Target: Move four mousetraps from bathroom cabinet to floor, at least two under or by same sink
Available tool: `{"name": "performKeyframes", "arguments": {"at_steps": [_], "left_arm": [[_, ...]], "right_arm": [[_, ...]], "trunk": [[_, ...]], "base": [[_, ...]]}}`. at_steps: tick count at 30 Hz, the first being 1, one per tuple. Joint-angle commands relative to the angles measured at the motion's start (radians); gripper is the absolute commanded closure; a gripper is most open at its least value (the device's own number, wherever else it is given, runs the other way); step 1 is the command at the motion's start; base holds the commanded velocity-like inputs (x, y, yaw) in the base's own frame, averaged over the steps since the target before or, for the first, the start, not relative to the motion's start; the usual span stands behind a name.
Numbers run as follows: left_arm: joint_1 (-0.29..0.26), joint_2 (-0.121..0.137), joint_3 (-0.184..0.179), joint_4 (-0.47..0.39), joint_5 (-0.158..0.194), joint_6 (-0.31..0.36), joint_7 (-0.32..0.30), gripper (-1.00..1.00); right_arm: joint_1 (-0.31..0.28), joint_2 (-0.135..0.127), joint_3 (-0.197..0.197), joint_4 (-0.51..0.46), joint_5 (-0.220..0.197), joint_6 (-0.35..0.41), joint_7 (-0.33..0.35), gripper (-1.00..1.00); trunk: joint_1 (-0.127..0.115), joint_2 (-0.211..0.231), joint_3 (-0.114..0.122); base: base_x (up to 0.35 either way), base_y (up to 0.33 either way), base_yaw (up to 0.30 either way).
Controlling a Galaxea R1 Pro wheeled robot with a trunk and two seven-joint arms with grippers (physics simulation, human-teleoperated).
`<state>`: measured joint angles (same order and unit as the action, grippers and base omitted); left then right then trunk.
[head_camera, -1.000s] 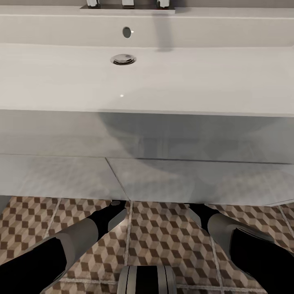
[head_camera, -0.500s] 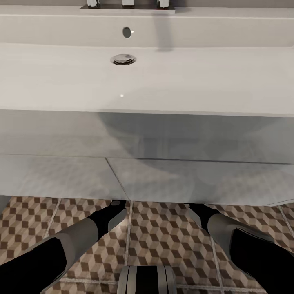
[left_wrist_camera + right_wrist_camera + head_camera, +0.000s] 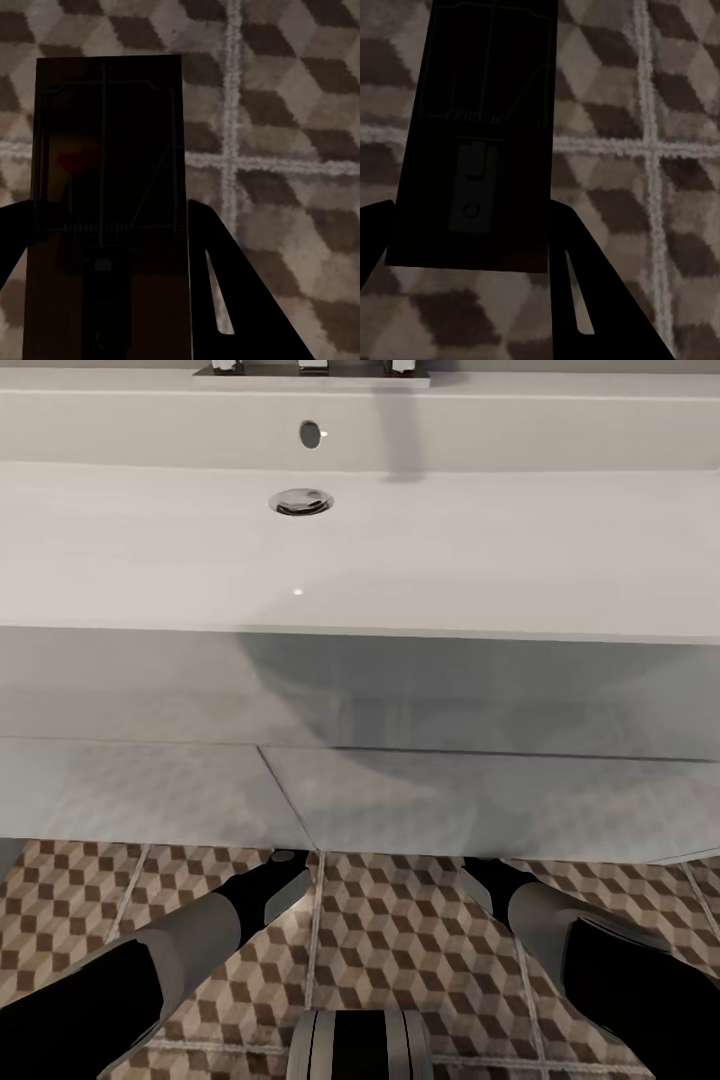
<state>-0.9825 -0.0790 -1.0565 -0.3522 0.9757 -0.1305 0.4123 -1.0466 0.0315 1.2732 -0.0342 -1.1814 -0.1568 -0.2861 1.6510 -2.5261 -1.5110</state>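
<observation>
A dark-brown mousetrap [image 3: 105, 172] with a wire spring sits between the fingers of my left gripper [image 3: 109, 217], which is shut on it just above the cube-patterned bathroom floor [image 3: 285, 112]. My right gripper [image 3: 472, 217] is shut on the near end of a second mousetrap [image 3: 484, 112] over the same tiles [image 3: 607, 90]. In the head view my left arm [image 3: 200, 935] and right arm [image 3: 560, 925] reach under the white vanity front [image 3: 400, 800], whose edge hides both hands. Above it is the glossy white bathroom sink [image 3: 400, 550]. The cabinet is out of view.
The sink's drain [image 3: 301, 502] and overflow hole [image 3: 311, 433] sit at the back, with tap bases [image 3: 312, 366] along the top edge. Patterned floor [image 3: 400, 930] spreads between my arms, and my grey trunk [image 3: 360, 1045] is at the bottom.
The head view has shifted very slightly, so the sink sits a touch higher. Both arms stay where they were.
</observation>
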Motion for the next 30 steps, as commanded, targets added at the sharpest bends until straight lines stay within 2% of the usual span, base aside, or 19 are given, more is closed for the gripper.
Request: {"name": "performKeyframes", "arguments": {"at_steps": [1, 22, 30], "left_arm": [[-0.047, 0.000, -0.005, -0.001, 0.009, -0.003, 0.005, 1.00], [-0.047, 0.001, -0.005, -0.001, 0.009, -0.003, 0.005, 1.00], [-0.047, 0.001, -0.005, -0.001, 0.009, -0.003, 0.005, 1.00]], "right_arm": [[-0.021, -0.001, 0.008, -0.001, -0.012, -0.003, -0.003, 1.00], [-0.021, -0.002, 0.006, -0.001, -0.013, -0.004, -0.004, 1.00], [-0.021, -0.001, 0.007, -0.001, -0.014, -0.004, -0.008, 1.00]], "trunk": [[0.000, 0.000, -0.002], [0.000, 0.000, -0.035], [0.000, 0.000, -0.037]], "base": [[0.000, 0.000, 0.000], [0.000, 0.000, 0.000], [0.000, 0.000, 0.000]]}}
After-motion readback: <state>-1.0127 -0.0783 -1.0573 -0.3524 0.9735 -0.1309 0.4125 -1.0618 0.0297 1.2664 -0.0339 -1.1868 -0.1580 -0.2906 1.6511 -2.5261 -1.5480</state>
